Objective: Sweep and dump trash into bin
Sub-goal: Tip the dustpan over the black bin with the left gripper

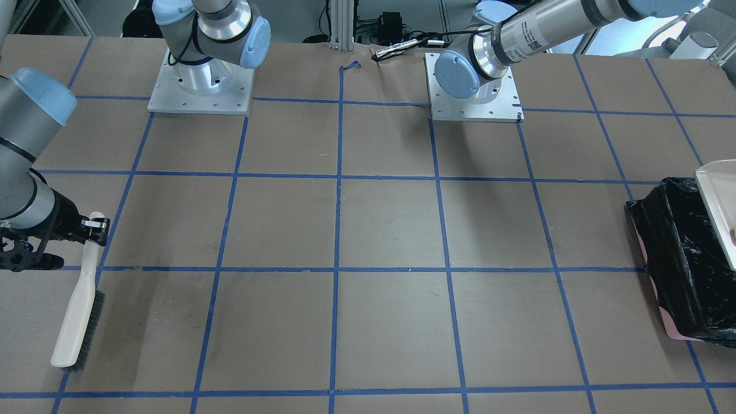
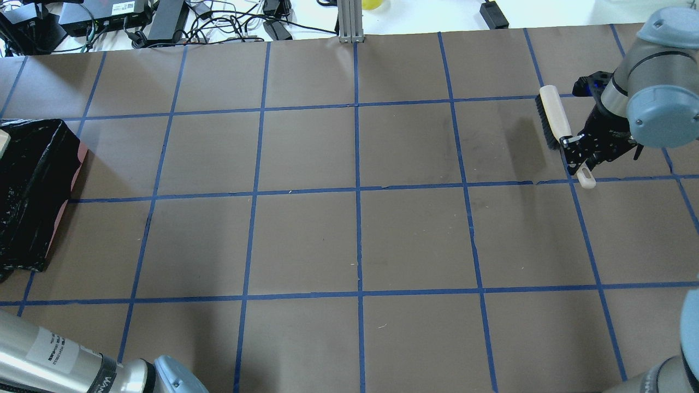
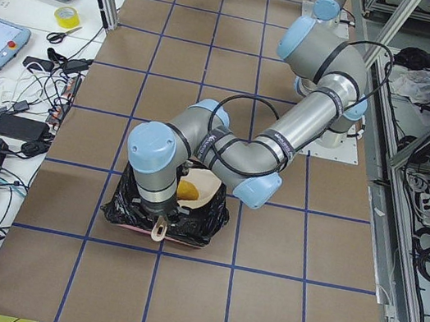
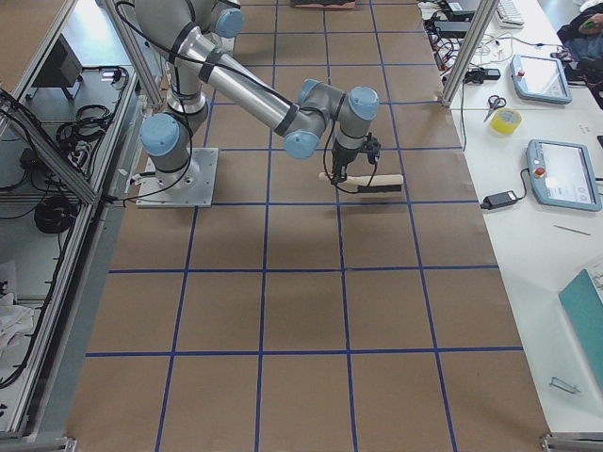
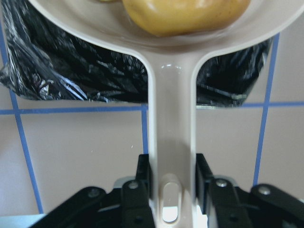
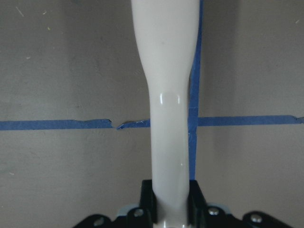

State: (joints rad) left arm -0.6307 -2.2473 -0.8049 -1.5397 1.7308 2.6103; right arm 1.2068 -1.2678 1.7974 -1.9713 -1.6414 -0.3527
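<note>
My left gripper (image 5: 172, 178) is shut on the handle of the beige dustpan (image 5: 171, 109) and holds it over the bin (image 5: 71, 76), a pink container lined with a black bag (image 1: 684, 253). The yellow-brown potato-like lump (image 5: 185, 12) lies in the pan. The sponge piece and the peel scraps are not clearly visible. My right gripper (image 6: 171, 202) is shut on the pale handle of a brush (image 2: 554, 117) and holds it low over the table at the far right of the overhead view, bristles (image 1: 92, 328) towards the paper.
Brown paper with a blue tape grid (image 2: 357, 196) covers the table. The bin (image 2: 27, 191) stands at the table's left edge in the overhead view. Both arm bases (image 1: 201, 86) are at the robot side. Cables and electronics (image 2: 164, 22) lie beyond the far edge.
</note>
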